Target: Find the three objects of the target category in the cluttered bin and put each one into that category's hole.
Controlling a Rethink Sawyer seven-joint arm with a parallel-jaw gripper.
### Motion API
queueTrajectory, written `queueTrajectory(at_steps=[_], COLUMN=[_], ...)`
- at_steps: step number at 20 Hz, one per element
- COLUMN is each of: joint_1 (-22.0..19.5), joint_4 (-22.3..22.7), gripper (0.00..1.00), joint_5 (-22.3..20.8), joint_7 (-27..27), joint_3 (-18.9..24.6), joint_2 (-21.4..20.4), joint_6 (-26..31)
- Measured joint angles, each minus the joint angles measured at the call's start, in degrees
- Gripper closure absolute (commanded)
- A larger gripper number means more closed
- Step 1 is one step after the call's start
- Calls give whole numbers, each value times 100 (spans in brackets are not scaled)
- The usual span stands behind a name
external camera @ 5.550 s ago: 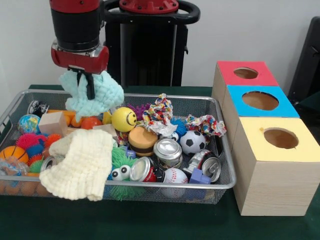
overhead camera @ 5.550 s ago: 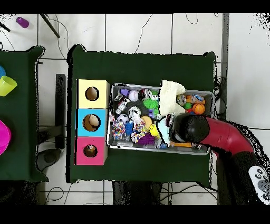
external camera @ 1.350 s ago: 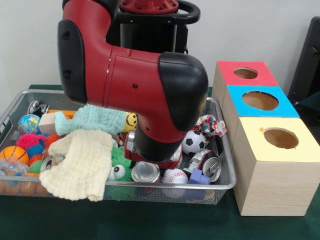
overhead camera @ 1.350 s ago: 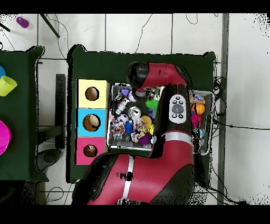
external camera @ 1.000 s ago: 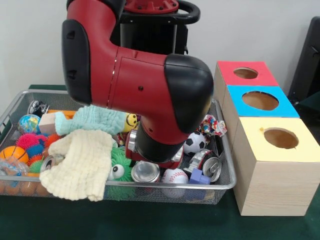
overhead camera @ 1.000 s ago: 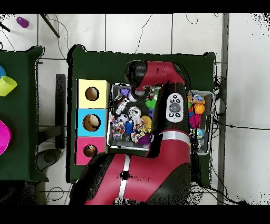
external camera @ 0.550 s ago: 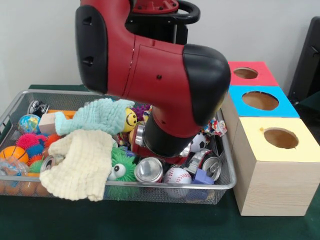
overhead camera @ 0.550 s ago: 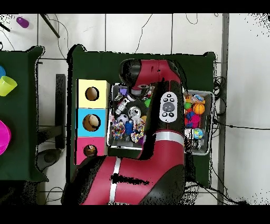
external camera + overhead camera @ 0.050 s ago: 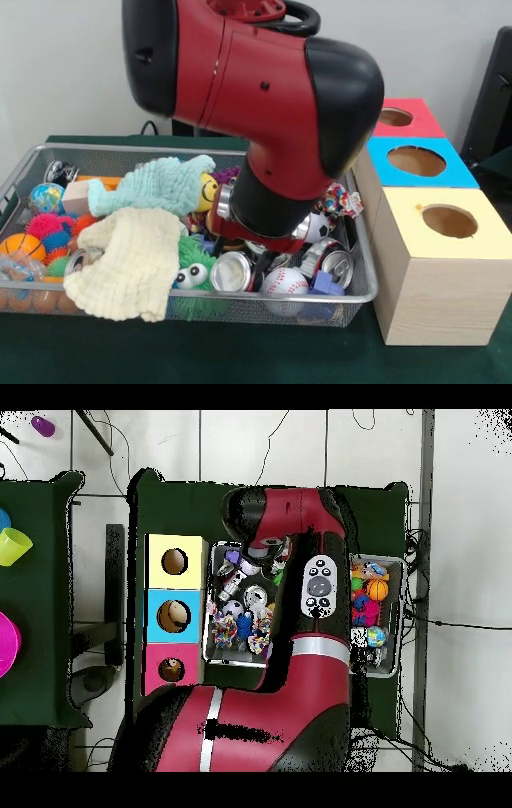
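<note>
Though crowded, bin [image 9: 364,292] of toys

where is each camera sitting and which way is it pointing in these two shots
Front view: raised, looking down across the table, facing the wire bin and three hole boxes; the red arm fills the middle, its gripper hidden among the clutter.
Overhead view: above, looking straight down; the arm reaches up from the bottom edge over the bin.
Both show bin, boxes and arm.

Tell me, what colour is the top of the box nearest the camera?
Yellow. The nearest box has a yellow top with a round hole, clearest in the front view.
</note>
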Motion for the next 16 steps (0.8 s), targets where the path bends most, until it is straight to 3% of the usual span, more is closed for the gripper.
queueTrajectory(at_steps=[16], joint_1=[29], joint_4=[-134], gripper=[0], joint_5=[115], joint_7=[0], joint_3=[-54], joint_2=[-447], joint_6=[2])
